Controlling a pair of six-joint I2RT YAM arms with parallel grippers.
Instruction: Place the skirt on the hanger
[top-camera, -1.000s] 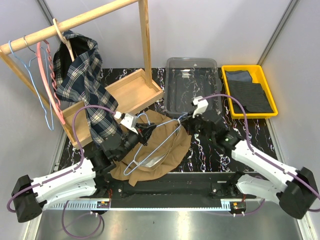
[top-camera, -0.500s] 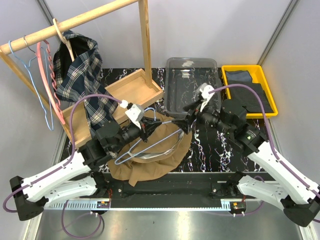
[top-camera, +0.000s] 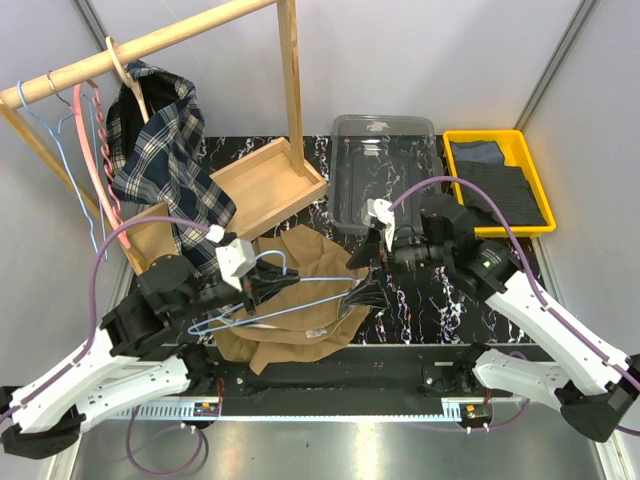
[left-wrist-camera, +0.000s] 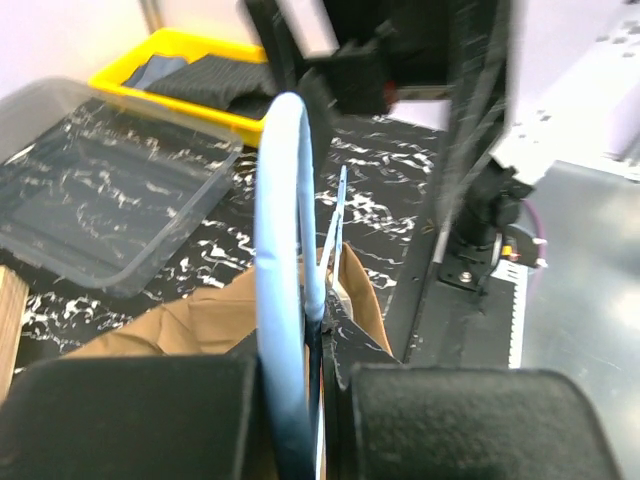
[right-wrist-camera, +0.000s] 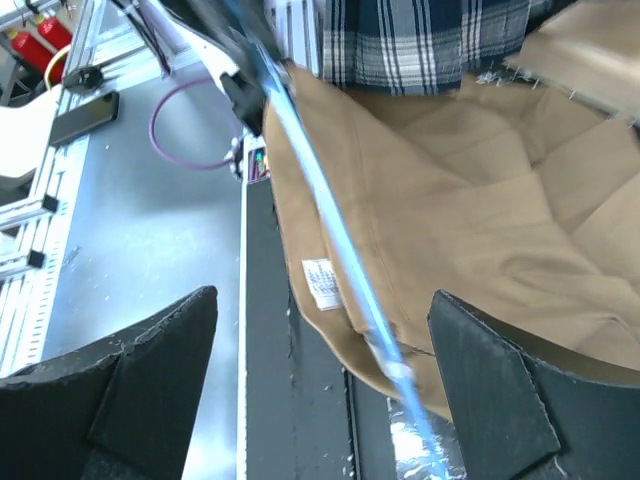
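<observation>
Since the frame half a second back, the left arm has drawn back toward its own side and the near edge, taking the hanger (left-wrist-camera: 280, 260) with it, and the right arm has risen from beside the clear bin to above the skirt's right edge. Left gripper (top-camera: 262, 283): jaws closed tight on the light-blue wire near the hook, with the wire running straight up between them in the wrist view. The hanger is held high and nearly flat, its long bar slanting across the top of the skirt (top-camera: 300, 335). The skirt sits bunched on the worktop (top-camera: 420, 320) between the two arms, with a strip of whitish lining showing below the wire. Right gripper (top-camera: 366, 292): jaws spread wide and gripping nothing, the blue wire passing through the gap with tan cloth beneath. Judged about midway: the hanger is picked up and brought over the cloth. Whether any wire sits inside the waistband cannot be made out. The skirt has yet to hang from the hanger.
</observation>
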